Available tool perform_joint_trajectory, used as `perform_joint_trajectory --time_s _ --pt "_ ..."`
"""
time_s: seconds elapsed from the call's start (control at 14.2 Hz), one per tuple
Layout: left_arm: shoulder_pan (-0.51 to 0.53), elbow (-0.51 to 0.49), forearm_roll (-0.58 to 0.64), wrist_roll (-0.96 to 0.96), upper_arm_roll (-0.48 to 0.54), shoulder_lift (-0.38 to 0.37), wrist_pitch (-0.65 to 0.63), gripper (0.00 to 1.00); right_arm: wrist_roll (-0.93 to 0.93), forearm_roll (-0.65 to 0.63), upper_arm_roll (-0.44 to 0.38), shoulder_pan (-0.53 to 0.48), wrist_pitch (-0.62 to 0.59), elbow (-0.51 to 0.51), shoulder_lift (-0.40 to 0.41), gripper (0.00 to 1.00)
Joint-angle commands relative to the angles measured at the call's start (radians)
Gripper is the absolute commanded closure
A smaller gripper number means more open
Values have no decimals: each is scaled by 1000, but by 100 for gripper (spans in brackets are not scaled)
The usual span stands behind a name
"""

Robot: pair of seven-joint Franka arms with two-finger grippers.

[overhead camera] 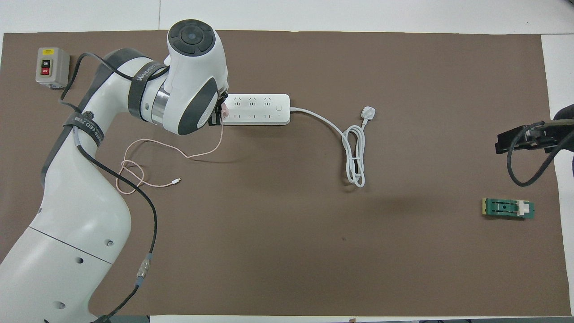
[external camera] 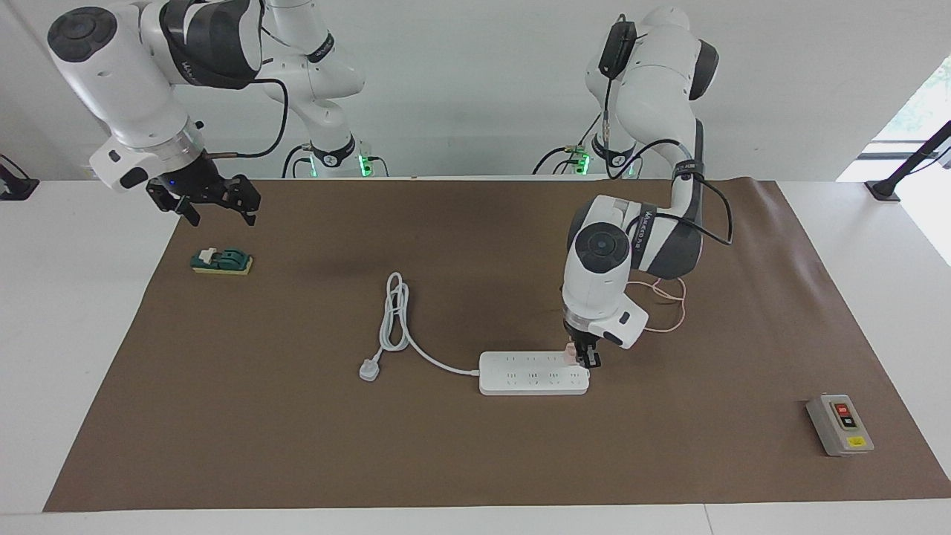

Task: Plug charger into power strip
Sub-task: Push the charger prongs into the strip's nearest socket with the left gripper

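Note:
The white power strip [external camera: 533,373] [overhead camera: 255,109] lies flat on the brown mat. My left gripper [external camera: 583,360] [overhead camera: 217,115] is shut on the small pink charger [external camera: 570,353] [overhead camera: 221,109]. It holds the charger upright on the strip's end toward the left arm, over the socket row nearer to the robots. The prongs are hidden. The charger's thin pink cable [overhead camera: 148,166] trails back over the mat in loose loops. My right gripper [external camera: 212,200] [overhead camera: 524,137] waits open in the air over the mat's edge, by the green block.
The strip's thick white cord [external camera: 394,312] coils toward the right arm's end and ends in a white plug [external camera: 369,369] [overhead camera: 367,112]. A grey button box [external camera: 839,425] [overhead camera: 51,67] sits at the left arm's end. A green-and-yellow switch block [external camera: 221,261] [overhead camera: 508,208] lies under the right gripper.

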Motion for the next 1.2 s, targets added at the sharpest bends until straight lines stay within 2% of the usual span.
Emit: perform_joint_trajectory --time_s 0.0,0.35,1.13 --pt "-16 -56 14 -19 16 -15 23 100 -21 -12 14 -15 -15 1 -11 0" --pt "-18 -128 14 -19 14 -61 46 100 -23 -12 14 -15 -15 1 -11 0" --pt "-15 -130 17 -7 14 -57 100 100 -23 -12 14 -15 -15 1 -11 0"
